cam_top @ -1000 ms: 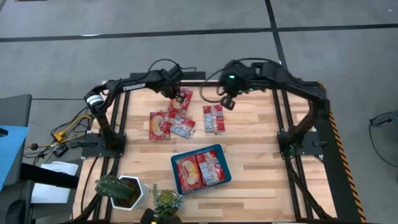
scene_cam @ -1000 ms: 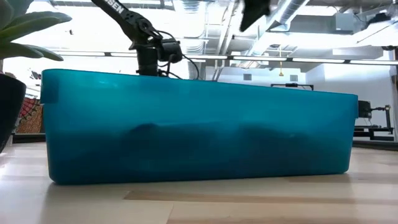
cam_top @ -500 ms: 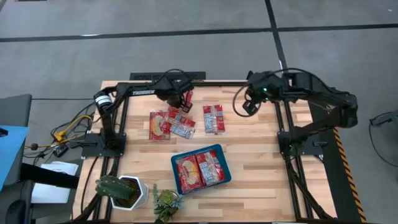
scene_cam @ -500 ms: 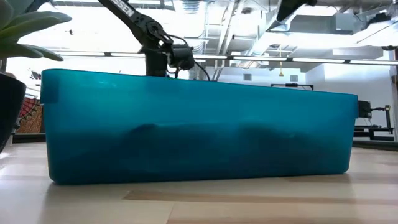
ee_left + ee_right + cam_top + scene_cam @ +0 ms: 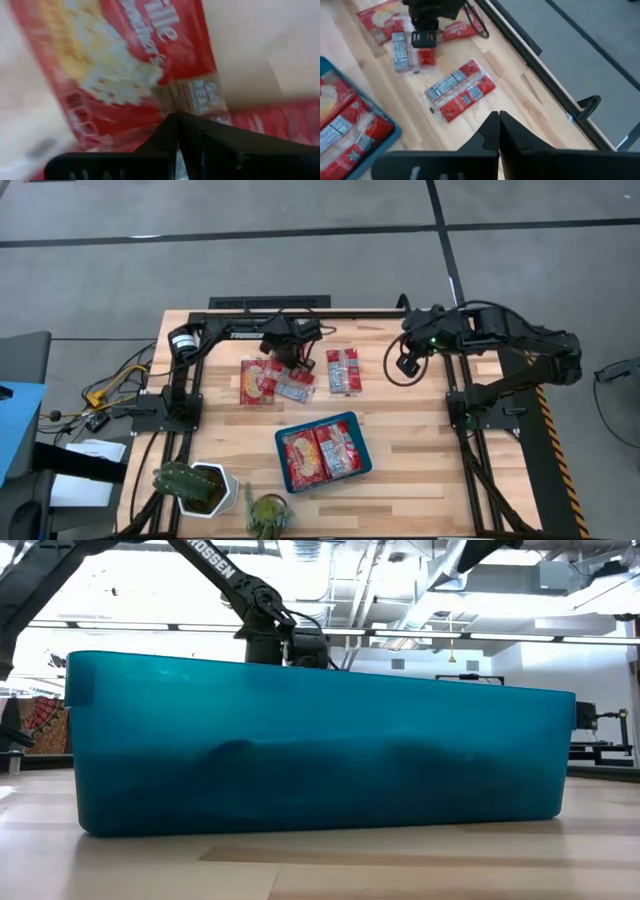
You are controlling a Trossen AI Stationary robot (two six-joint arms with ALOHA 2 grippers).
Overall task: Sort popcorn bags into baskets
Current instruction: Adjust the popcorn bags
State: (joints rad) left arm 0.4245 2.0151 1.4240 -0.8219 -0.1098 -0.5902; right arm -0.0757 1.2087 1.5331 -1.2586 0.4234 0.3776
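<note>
Jaws of the left gripper (image 5: 291,358) are pressed together, tips down on the cluster of popcorn bags (image 5: 272,378) at the far left part of the counter (image 5: 420,430); whether a bag is pinched between them I cannot tell, though its wrist camera sees a red packet (image 5: 125,65) close up. The right gripper (image 5: 406,364) hangs over bare wood at the far right, jaws closed on nothing. Between the two arms lies a single bag (image 5: 343,370), apart from the cluster. Nearer the front sits the blue tray (image 5: 283,441) with two bags (image 5: 322,453) flat side by side in it. A white plant pot (image 5: 222,488) stands at the front left corner.
</note>
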